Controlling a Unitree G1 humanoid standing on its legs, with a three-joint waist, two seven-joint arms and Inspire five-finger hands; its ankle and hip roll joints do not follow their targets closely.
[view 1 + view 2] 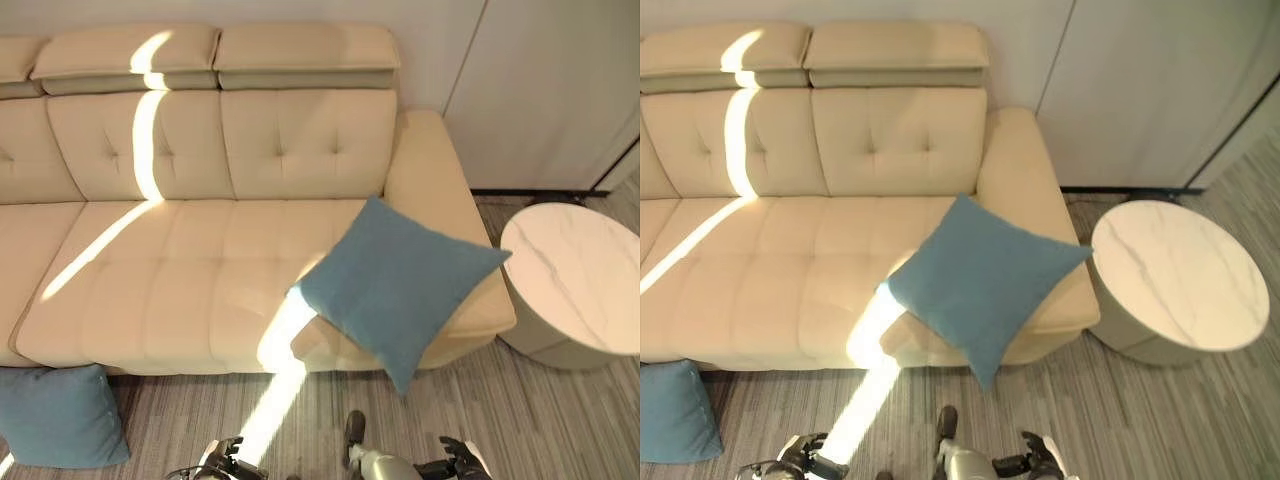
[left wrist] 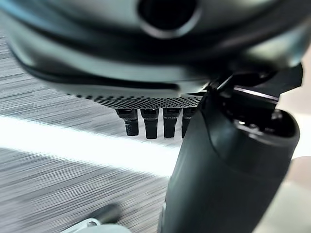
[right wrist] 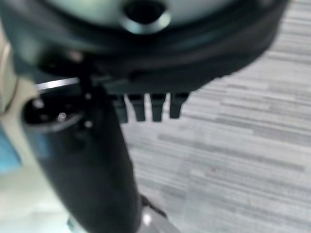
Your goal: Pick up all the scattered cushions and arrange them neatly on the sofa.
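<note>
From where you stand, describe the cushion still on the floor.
Start at the cream sofa and follow its front edge to your left. On the grey striped floor below it lies a blue cushion, flat, unlike its twin overhanging the seat.

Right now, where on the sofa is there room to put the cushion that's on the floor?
The sofa seat is bare from its left side across to the blue cushion on the sofa, a wide free stretch below the backrest. The right end by the armrest is crowded: that cushion overhangs the front edge. The floor cushion lies at the sofa's front left.
</note>
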